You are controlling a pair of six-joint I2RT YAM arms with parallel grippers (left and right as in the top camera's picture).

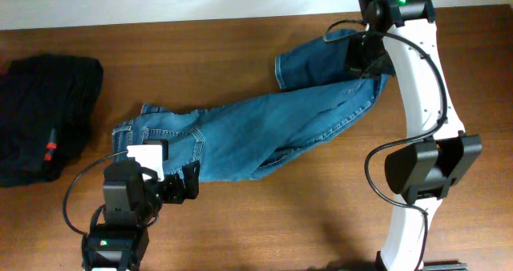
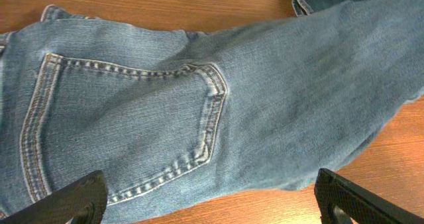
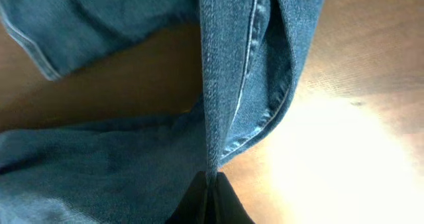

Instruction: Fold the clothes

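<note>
The left edge cuts the black garment point(image 1: 48, 111); the right hand point(image 1: 362, 61) hides some jeans point(image 1: 264, 127).

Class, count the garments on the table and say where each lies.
2. The jeans stretch diagonally across the middle; the black garment sits bunched at the far left edge. None seems hidden.

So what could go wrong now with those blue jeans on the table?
First, the right fingers pinch just a thin ridge of the medium-blue denim jeans; it might slip free when pulled. Second, the left fingers hang open above the stitched back pocket, so nothing pins the waist; the whole pair could slide across the brown wooden table instead of folding.
</note>
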